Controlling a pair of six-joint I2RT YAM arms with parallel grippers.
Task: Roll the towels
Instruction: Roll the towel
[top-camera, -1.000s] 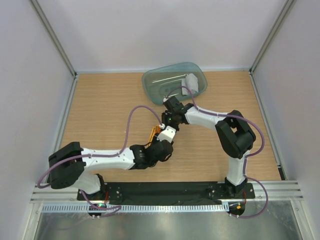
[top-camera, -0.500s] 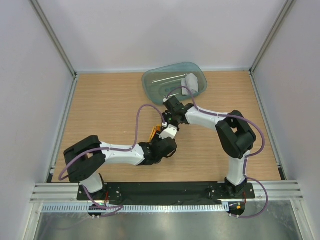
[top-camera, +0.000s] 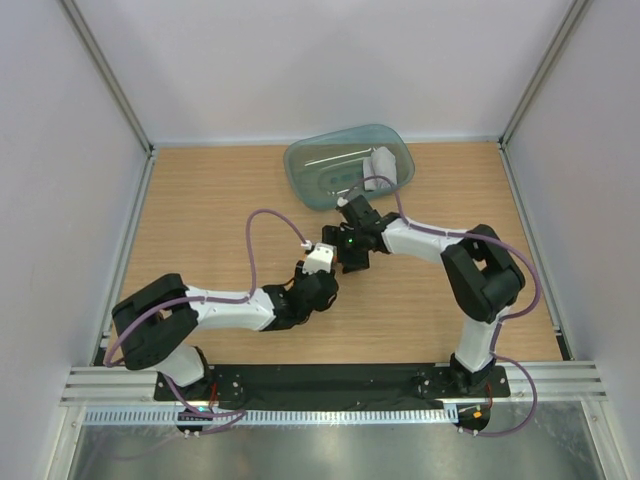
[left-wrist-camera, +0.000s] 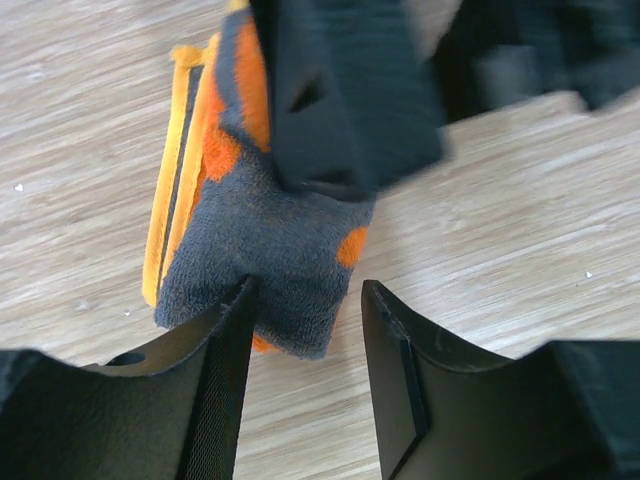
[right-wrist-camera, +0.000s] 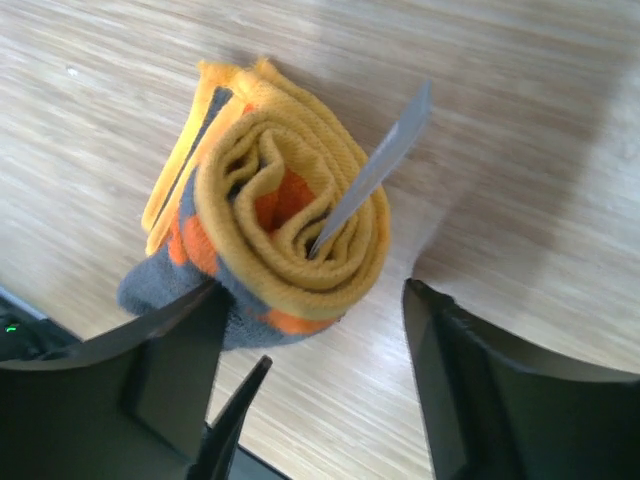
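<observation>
Yellow-orange towel with grey-and-orange print (right-wrist-camera: 290, 200) lay rolled on the wooden table (right-wrist-camera: 500, 120) between both pincers. Right pincer (right-wrist-camera: 315, 295) stood wide open astride one end, gripping nothing. The left pincer (left-wrist-camera: 307, 290) was parted too, loosely flanking the other. Plain grey towel (top-camera: 383, 165) sat rolled in the translucent teal plastic tray (top-camera: 320, 160). Rolling looked finished; next, one pincer must clamp the roll without unwinding it, probably for the tray.

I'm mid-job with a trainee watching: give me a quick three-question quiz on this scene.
1. True or false: the yellow-orange towel lies rolled on the table.
2. Where is the grey towel? A) in the teal tray B) under the left arm C) hanging off the far edge
3. Fill in: the right gripper has its jaws ____ around the yellow-orange towel.
Key: 1 true; 2 A; 3 open.
</observation>
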